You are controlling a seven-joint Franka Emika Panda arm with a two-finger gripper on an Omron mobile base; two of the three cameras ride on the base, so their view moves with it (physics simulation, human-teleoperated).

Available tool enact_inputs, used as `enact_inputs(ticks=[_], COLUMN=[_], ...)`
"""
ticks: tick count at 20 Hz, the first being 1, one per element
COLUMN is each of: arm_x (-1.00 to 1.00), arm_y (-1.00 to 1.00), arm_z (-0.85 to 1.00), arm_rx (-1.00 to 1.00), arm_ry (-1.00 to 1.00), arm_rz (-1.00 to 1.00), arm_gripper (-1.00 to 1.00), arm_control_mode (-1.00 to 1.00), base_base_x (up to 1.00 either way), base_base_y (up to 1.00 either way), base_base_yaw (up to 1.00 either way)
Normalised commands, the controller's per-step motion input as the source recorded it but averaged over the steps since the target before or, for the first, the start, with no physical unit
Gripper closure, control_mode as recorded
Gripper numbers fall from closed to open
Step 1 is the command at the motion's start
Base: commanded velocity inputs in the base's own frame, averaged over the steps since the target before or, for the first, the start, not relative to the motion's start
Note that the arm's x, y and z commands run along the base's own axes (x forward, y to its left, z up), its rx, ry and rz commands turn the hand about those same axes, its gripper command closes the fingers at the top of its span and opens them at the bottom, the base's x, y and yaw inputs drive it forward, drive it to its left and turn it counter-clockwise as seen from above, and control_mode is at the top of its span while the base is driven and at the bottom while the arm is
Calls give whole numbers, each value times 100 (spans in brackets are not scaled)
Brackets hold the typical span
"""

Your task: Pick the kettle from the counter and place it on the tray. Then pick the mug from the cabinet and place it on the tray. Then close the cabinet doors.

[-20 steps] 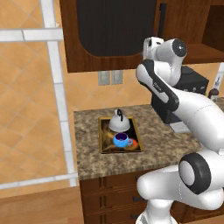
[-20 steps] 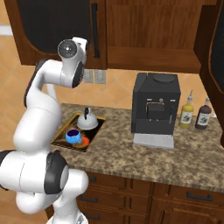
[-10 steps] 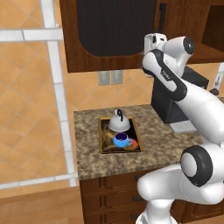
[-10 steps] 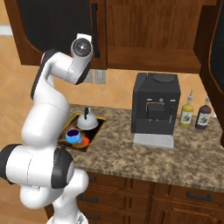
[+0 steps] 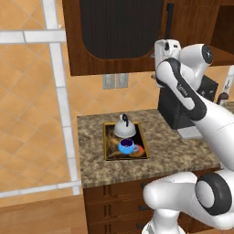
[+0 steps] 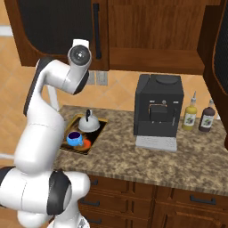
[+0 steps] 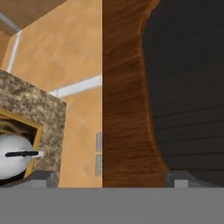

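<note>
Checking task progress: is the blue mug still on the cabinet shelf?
No, the mug sits on the tray on the counter, just in front of the kettle.

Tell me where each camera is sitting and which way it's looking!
Left base view: behind the arm on its left, looking down at the counter; white arm at right.
Right base view: behind on its right, facing the coffee machine; arm at left.
Hand view: on the hand, facing a cabinet door; end effector fingertips at bottom.
All three show the kettle on the tray.
</note>
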Motion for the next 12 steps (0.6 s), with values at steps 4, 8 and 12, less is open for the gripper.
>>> enact_inputs(ticks=[4, 8, 12], arm_x=[-74, -75, -75], arm_y=[7, 3, 0], arm_z=[22, 11, 5], arm_rx=[2, 12, 27], arm_ry=[-2, 0, 3], arm_rz=[0, -16, -32], arm_gripper=[-100, -100, -100], arm_control_mode=[-100, -100, -100], base_base_x=[0, 0, 0], base_base_y=[0, 0, 0], base_base_yaw=[0, 0, 0])
